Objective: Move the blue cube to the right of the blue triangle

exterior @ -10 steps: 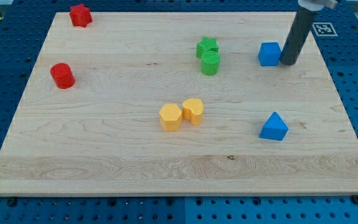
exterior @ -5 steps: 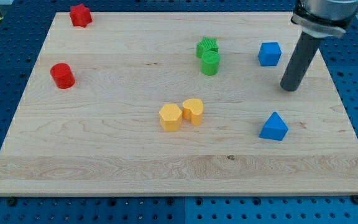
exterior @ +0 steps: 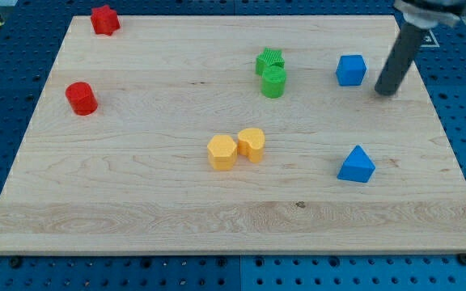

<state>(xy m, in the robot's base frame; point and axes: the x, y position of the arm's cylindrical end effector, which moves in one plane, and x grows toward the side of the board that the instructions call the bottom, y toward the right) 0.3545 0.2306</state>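
The blue cube (exterior: pixel 350 70) sits on the wooden board (exterior: pixel 136 194) toward the view's upper right. The blue triangle (exterior: pixel 356 165) lies below it, toward the view's lower right. My tip (exterior: pixel 386 91) is just right of the blue cube and slightly lower, a small gap apart from it. The tip is well above the blue triangle. The rod leans up to the view's top right and looks slightly blurred.
Two green blocks (exterior: pixel 272 73) touch each other left of the blue cube. Two yellow blocks (exterior: pixel 235 148) sit together near the board's middle. A red cylinder (exterior: pixel 80 98) is at the left and a red star-shaped block (exterior: pixel 103 19) at the top left.
My tip went from beside the cube's right face down toward the view's bottom, then came back up and a little right. No block has moved.
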